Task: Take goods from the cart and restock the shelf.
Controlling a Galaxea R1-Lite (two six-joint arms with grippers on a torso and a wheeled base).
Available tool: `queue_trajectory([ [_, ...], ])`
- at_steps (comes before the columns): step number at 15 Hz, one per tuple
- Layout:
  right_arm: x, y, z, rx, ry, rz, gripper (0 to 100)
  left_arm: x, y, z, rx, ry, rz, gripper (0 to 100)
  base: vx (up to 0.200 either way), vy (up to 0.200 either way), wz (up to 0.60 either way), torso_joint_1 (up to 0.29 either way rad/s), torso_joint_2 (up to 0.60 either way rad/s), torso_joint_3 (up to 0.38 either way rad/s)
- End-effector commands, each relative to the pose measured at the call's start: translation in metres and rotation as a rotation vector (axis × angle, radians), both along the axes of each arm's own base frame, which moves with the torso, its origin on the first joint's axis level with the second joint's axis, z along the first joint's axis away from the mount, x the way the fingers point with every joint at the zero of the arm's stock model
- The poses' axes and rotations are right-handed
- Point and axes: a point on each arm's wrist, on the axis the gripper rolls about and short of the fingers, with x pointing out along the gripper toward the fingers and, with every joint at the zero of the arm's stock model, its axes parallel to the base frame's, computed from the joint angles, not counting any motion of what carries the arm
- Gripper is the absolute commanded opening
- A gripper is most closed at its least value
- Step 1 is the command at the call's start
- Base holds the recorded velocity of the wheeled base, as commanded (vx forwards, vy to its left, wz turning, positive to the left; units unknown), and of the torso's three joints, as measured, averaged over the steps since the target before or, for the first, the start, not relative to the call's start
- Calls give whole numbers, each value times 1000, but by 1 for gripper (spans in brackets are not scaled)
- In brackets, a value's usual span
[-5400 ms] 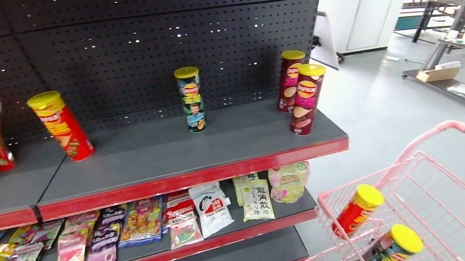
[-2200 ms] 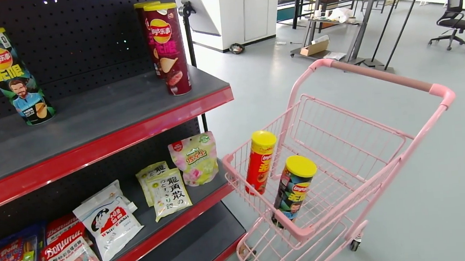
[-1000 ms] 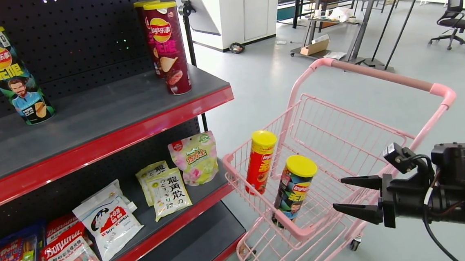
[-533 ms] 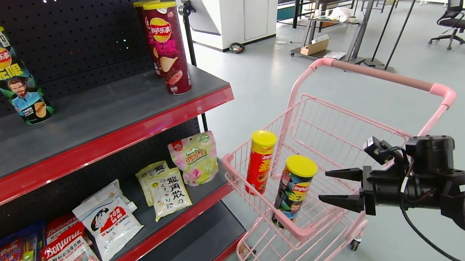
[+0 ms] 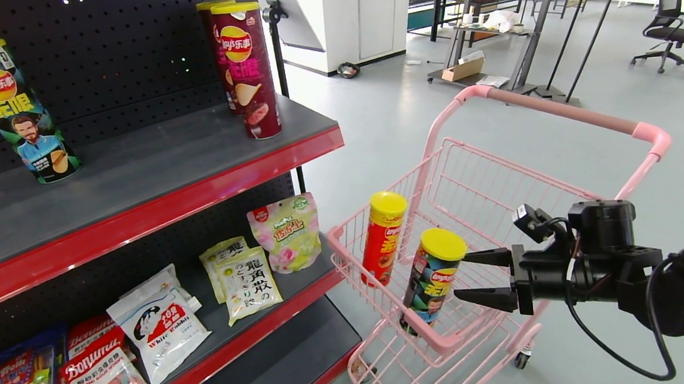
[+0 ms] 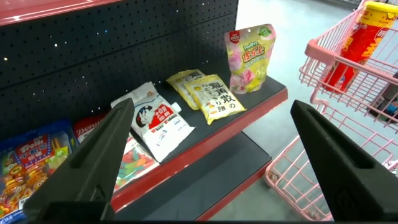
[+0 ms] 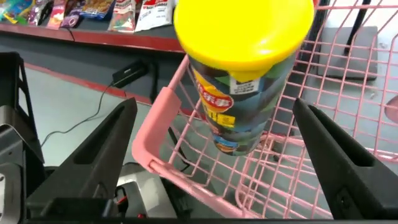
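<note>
Closer now, spread right claw [image 5: 462,277] faces dark can [image 5: 430,282] in cart [image 5: 553,110], beside red can [image 5: 383,246].

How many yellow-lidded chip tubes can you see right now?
5. In the pink wire cart: a red tube and a dark-patterned tube. On the grey upper shelf: a green tube, a front maroon tube, a rear maroon tube behind it.

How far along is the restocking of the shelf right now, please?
Looks partly done: the top shelf holds one green can and two maroon cans, all upright. In hand: the right gripper is level with the dark can in the pink cart, fingers apart, not gripping it. Left: that can and the red can beside it both need lifting onto the shelf.
</note>
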Motion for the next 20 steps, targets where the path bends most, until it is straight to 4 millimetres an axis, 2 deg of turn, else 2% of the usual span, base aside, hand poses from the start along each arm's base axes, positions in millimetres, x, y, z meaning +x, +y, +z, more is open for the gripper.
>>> queue_trajectory([
  [1,6,1,-6,-3,5,7,100,0,0,0,-1,1,0,100,0,0,0,0,0,0],
  [3,6,6,-8,-2,10,23,100,0,0,0,1,1,0,100,0,0,0,0,0,0],
  [8,21,17,-16,-3,1,49,100,0,0,0,1,1,1,100,0,0,0,0,0,0],
  [16,47,22,-22,1,-31,46,100,0,0,0,1,1,3,100,0,0,0,0,0,0],
  [20,50,33,-21,5,-40,73,100,0,0,0,2,1,3,100,0,0,0,0,0,0],
])
